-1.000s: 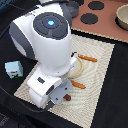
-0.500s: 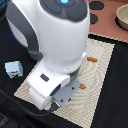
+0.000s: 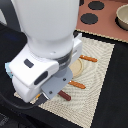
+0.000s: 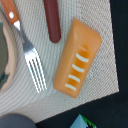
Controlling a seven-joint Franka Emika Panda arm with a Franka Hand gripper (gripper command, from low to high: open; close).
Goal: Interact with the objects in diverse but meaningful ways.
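Observation:
In the wrist view a yellow-orange ridged bread piece (image 4: pixel 77 55) lies on the woven placemat (image 4: pixel 107 20), with the brown sausage (image 4: pixel 52 20) beside it. In the exterior view the sausage (image 3: pixel 64 95) pokes out under my gripper (image 3: pixel 54 89), which hangs well above the mat's near corner. The arm hides the bread there. The fingers are not clearly shown, so I cannot tell whether they are open or shut. A teal corner of the milk carton (image 4: pixel 82 122) shows off the mat. The beige bowl (image 3: pixel 121 17) stands far back at the exterior view's right. The tomato is out of view.
A fork (image 4: pixel 27 47) with an orange handle lies between the sausage and the tan plate (image 4: pixel 4 60). In the exterior view the plate (image 3: pixel 80 67) and two orange-handled utensils (image 3: pixel 89 58) (image 3: pixel 77 84) sit on the mat. Black stove burners (image 3: pixel 90 19) are behind it.
The arm has risen toward the camera, filling more of the exterior view and covering most of the milk carton. The objects on the mat have not moved.

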